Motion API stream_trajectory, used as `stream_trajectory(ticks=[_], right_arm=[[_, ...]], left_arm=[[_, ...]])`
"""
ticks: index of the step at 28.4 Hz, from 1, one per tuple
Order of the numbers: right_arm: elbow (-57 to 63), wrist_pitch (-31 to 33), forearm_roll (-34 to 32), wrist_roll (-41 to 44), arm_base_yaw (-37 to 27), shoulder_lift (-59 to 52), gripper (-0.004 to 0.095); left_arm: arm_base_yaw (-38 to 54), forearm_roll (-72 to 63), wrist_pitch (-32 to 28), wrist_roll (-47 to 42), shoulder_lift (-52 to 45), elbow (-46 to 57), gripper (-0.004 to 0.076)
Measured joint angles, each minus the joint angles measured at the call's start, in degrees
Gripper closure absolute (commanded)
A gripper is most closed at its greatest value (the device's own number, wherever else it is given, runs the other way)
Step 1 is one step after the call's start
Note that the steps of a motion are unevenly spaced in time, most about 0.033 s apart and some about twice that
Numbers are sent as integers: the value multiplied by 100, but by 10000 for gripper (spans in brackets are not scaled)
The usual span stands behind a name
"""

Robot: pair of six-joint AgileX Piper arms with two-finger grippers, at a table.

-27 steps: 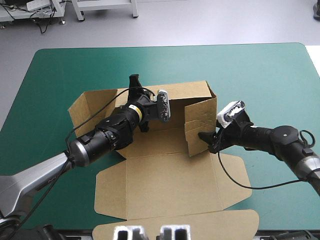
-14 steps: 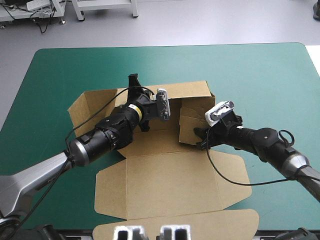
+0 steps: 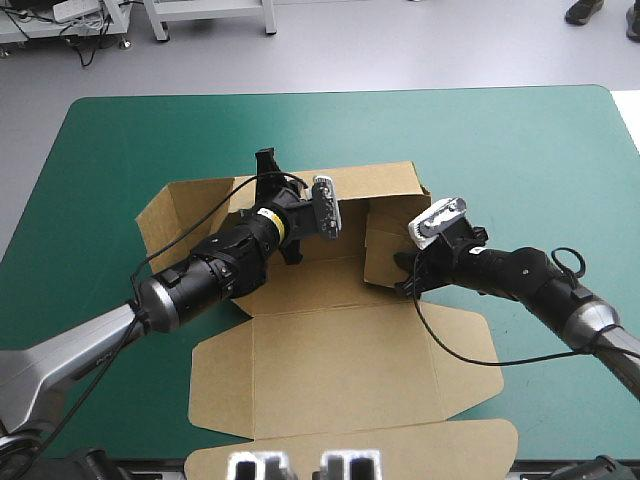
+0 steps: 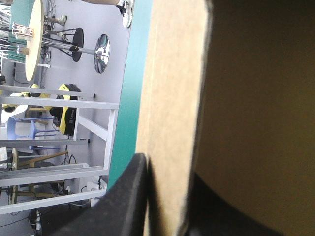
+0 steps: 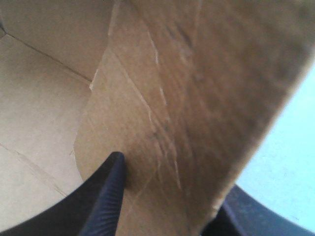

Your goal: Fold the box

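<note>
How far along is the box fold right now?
Done: the box has its far wall up, between the left tool's loosening fingers. In hand: the right tool grips the right side flap, tilted inward over the base. Left: the left side flap splays outward, and the lid lies flat.

High cam is looking forward and down from behind, covering the table (image 3: 100,150). Left wrist cam is sitting tight on the far wall of the box (image 4: 170,98), facing beyond the table's far edge. Right wrist cam is crowding the right flap (image 5: 162,98). All three are sharing the box.
</note>
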Motion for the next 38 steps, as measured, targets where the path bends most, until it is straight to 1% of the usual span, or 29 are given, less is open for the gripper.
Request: stream_trajectory(ticks=[1,2,4,5,7,13,25,30,32,34,35,36,37,38], right_arm=[[-39,43,-231,223,1,0,928],[-65,69,-393,389,1,0,928],[-114,78,-702,766,6,-5,928],[-121,56,-770,836,6,-5,928],[-148,32,-894,999,6,-13,928],[-153,43,-977,1055,6,-30,928],[-164,49,-1261,1336,6,-52,928],[-164,87,-1332,1400,6,-108,928],[-164,132,-1467,1549,7,-143,928],[-164,153,-1706,1819,13,-176,928],[-164,172,-1856,1944,14,-184,928],[-164,177,-2173,2288,21,-233,928],[-164,177,-2291,2469,21,-245,928],[-177,177,-2536,2770,21,-246,928]], left_arm=[[0,-25,-36,0,4,0,442],[-5,-52,-71,-7,1,0,387],[-16,-116,-135,-22,1,0,328],[-16,-150,-170,-22,-5,0,316],[-32,-185,-233,-37,-55,0,315],[-55,-268,-345,-82,-229,0,315],[-283,-297,-395,-86,-492,15,321],[-288,-271,-338,-86,-507,15,386],[-288,-276,-339,-86,-581,22,419],[-346,-308,-366,-86,-741,28,470],[-402,-365,-390,-86,-825,40,552],[-570,-544,-448,-86,-1068,74,607],[-640,-636,-480,-86,-1175,74,726],[-793,-825,-589,-105,-1478,39,729]])
